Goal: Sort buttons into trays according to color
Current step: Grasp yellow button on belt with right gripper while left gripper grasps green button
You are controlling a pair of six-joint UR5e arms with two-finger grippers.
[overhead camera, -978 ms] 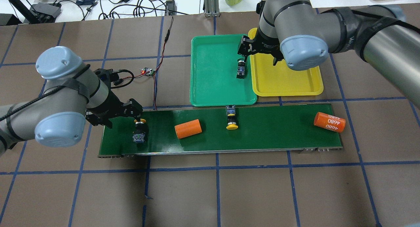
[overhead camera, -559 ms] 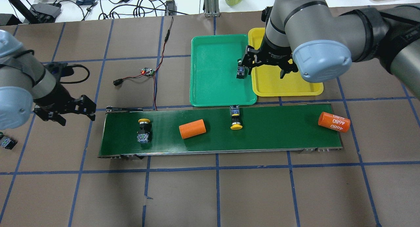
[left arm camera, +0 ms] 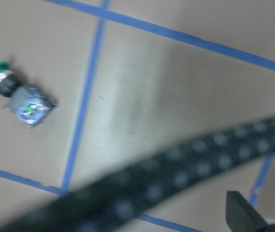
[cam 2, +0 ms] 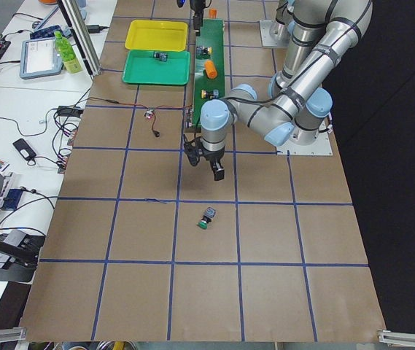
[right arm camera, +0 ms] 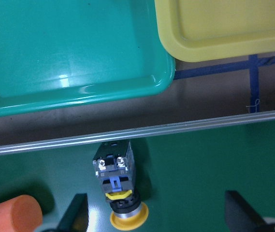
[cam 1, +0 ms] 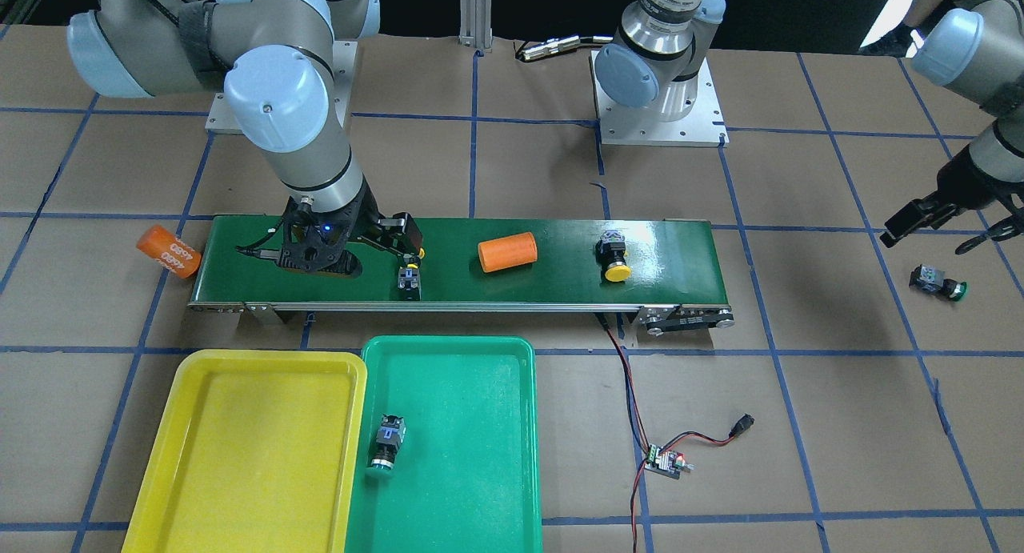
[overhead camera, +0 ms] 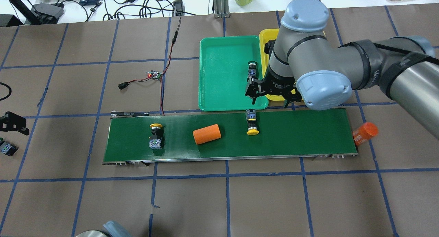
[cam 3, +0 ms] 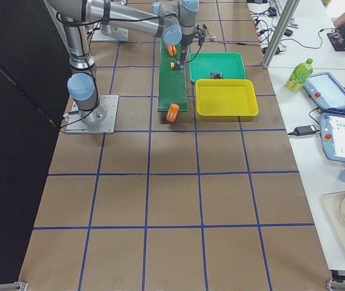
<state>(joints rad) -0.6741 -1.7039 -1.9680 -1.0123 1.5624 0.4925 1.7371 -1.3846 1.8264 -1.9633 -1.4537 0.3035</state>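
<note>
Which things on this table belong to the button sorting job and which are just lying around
Job: teal tray; yellow tray; green button in the teal tray; green button on bare table; yellow button midway along the conveyor belt; yellow button near its left end.
Lying about: the belt itself; orange cylinder on it; orange cylinder at its right end; circuit board with wires.

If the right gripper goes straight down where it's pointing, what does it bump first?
Probably the yellow-capped, grey-bodied push-button lying under the open right gripper on the dark green conveyor belt, though its fingers might reach the belt first.
</note>
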